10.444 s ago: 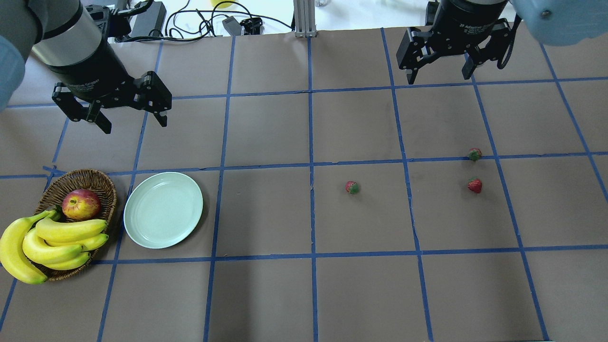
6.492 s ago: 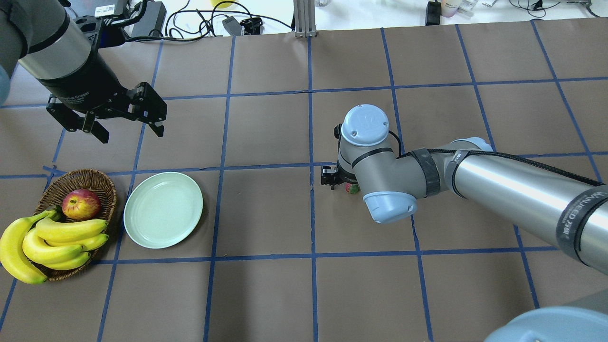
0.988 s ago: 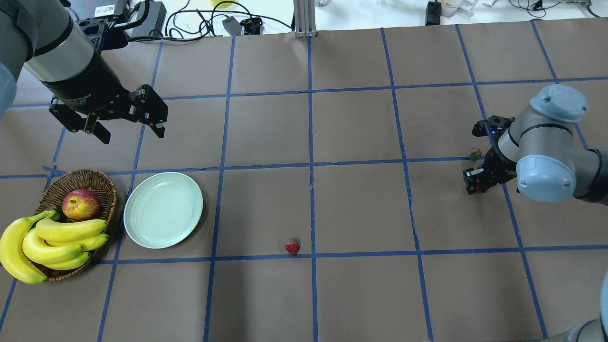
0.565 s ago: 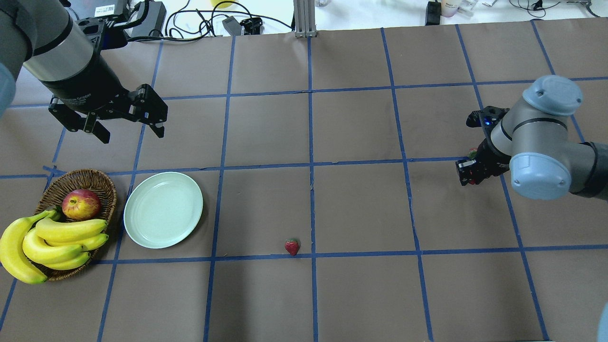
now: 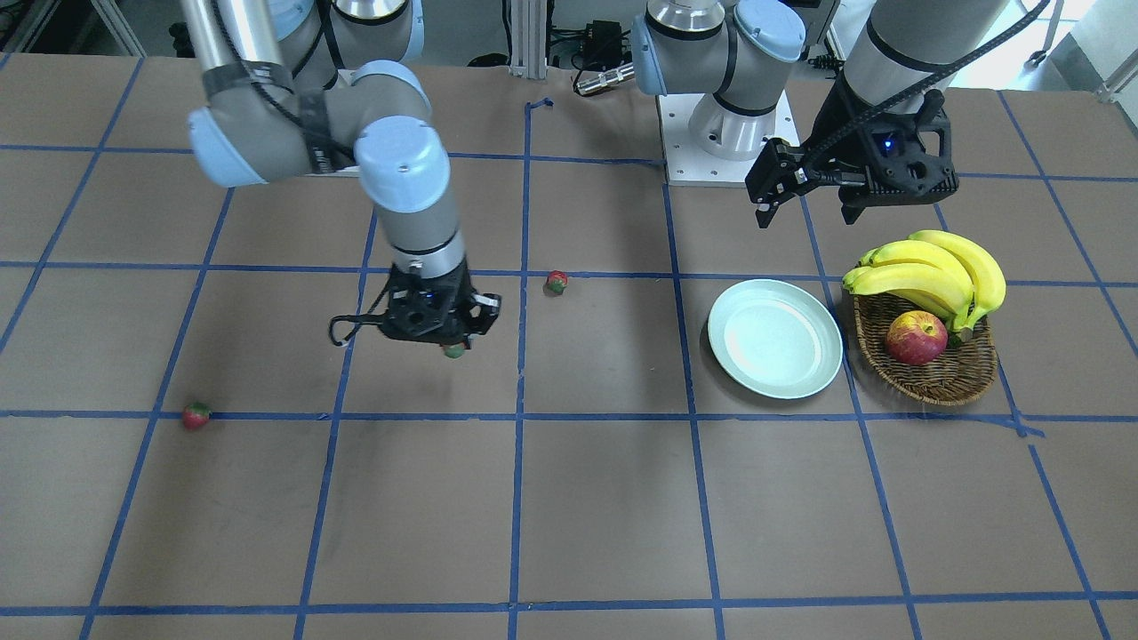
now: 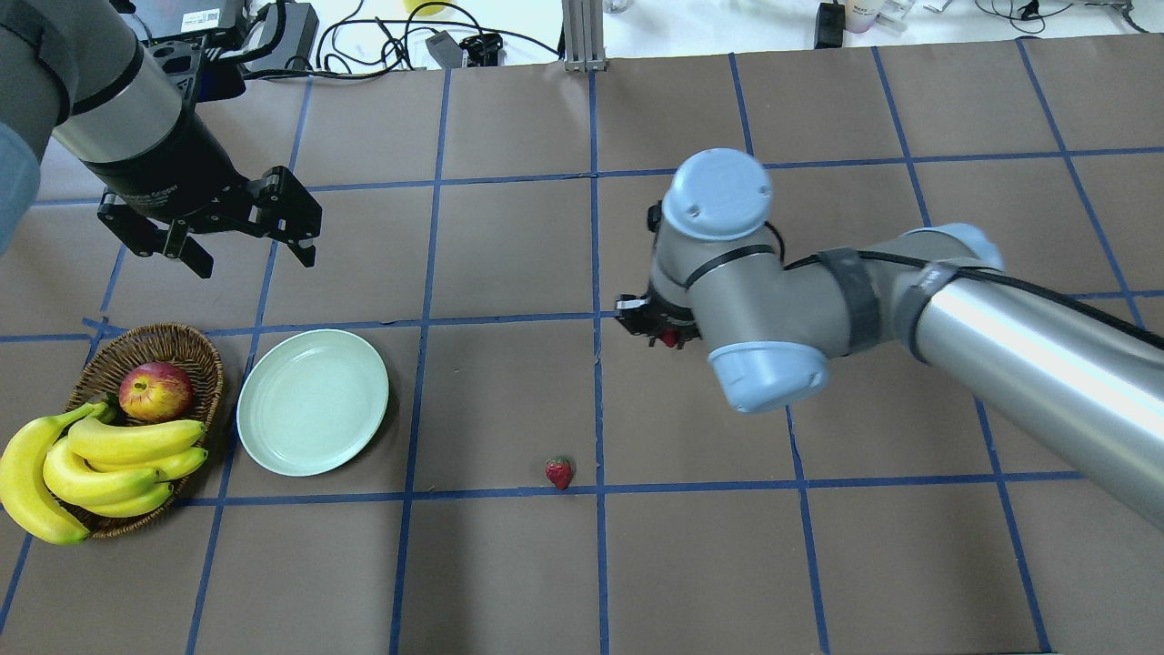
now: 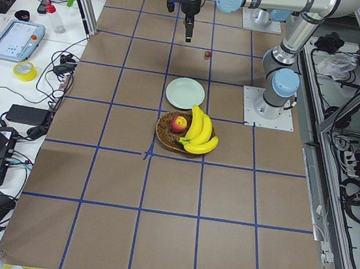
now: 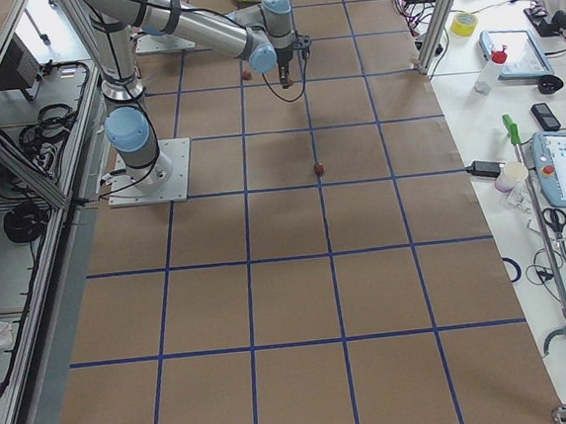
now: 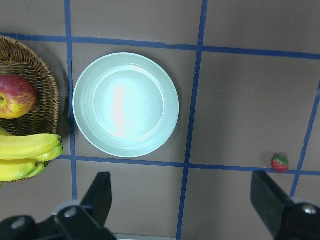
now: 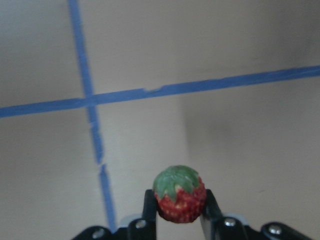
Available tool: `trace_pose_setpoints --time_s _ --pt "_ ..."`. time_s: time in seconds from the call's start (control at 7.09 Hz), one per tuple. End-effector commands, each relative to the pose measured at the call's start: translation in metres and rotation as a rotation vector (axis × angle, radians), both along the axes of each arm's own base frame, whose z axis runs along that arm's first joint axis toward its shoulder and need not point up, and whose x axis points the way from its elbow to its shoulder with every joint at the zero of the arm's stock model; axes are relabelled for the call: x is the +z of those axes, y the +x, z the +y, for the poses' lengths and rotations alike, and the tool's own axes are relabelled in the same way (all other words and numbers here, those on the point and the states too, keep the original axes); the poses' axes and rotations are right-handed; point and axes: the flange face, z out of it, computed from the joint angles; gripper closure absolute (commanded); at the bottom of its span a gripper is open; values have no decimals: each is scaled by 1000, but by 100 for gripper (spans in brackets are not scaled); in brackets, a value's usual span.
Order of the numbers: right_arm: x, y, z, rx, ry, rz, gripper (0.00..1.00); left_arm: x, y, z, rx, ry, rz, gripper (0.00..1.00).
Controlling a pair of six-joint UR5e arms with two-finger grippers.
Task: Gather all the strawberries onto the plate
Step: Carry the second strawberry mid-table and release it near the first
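The right gripper (image 10: 179, 207) is closed on 1 strawberry (image 10: 179, 201), with the red body pinched between its 2 fingers and the green cap turned toward the wrist camera; in the overhead view it hangs over the brown table (image 6: 509, 582) near the middle, just beside a crossing of blue tape lines (image 6: 596, 317), well apart from the plate (image 6: 312, 402); the plate is pale green and lies just beside the wicker basket (image 6: 186, 338); all 3 berries are outside it; a 2nd strawberry (image 6: 559, 472) lies on the table between the plate and the right gripper, close to a blue line; a 3rd strawberry (image 5: 196, 415) lies on the table far to the robot's right, also by a blue line, well apart from both grippers; the left gripper (image 6: 250, 255) hovers over the table near the plate and the basket, with its jaws wide open; the basket holds an apple (image 6: 155, 390) and a bunch of bananas (image 6: 100, 459).
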Motion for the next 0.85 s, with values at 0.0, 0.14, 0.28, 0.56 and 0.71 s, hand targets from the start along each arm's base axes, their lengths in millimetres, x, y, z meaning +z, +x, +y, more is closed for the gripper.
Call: trace_pose_setpoints --time_s 0.0,0.14,0.28,0.56,0.71 --pt "-43 95 23 -24 -21 -41 100 -1 1 -5 0 -20 0 0" --pt "-59 107 32 -35 -7 -39 100 0 1 -5 2 -21 -2 0" --pt "-65 104 36 -28 11 -25 100 1 1 -4 2 -24 -4 0" --pt "-65 102 37 -24 15 -22 6 -2 0 -4 -1 -18 -1 0" --pt "-49 104 32 -12 -1 -29 0 -3 0 -5 -3 -15 -1 0"
